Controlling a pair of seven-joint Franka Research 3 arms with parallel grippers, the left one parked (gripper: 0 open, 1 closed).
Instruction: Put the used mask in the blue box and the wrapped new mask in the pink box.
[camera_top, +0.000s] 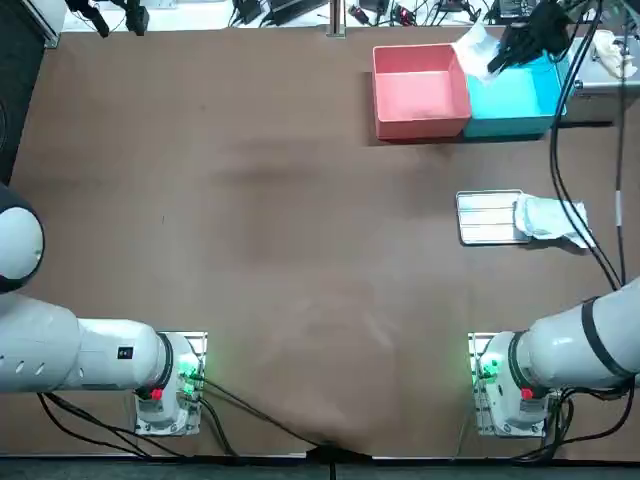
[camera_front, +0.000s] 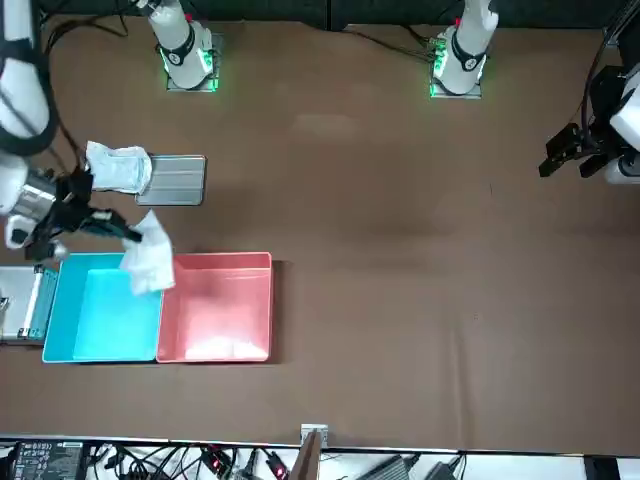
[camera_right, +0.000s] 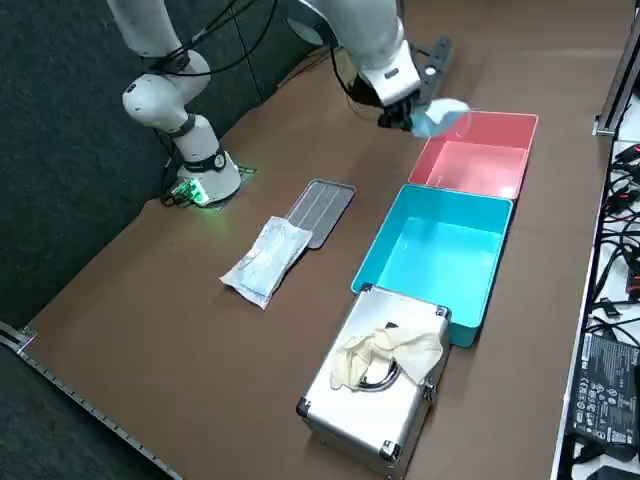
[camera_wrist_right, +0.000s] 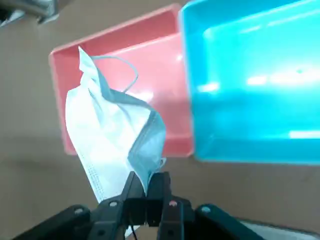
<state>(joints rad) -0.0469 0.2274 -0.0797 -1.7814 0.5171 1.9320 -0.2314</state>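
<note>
Right gripper (camera_wrist_right: 146, 182): raised above the table, arm reaching to the far boxes, fingers clenched on one edge of the used mask (camera_wrist_right: 112, 130). The mask hangs in the air over the line where the two boxes meet.
Pink box (camera_top: 420, 128), blue box (camera_top: 515, 95): side by side, touching, floors bare.
Wrapped new mask (camera_right: 268, 258): flat on the table, one end at a metal tray (camera_right: 320, 205).
Silver case (camera_right: 375, 400) beside the blue box (cut off at the frame edge in the front view).

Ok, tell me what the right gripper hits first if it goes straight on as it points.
The right gripper, shut on the used mask, probably meets the pink box first, near its blue box side; depth is unclear.
</note>
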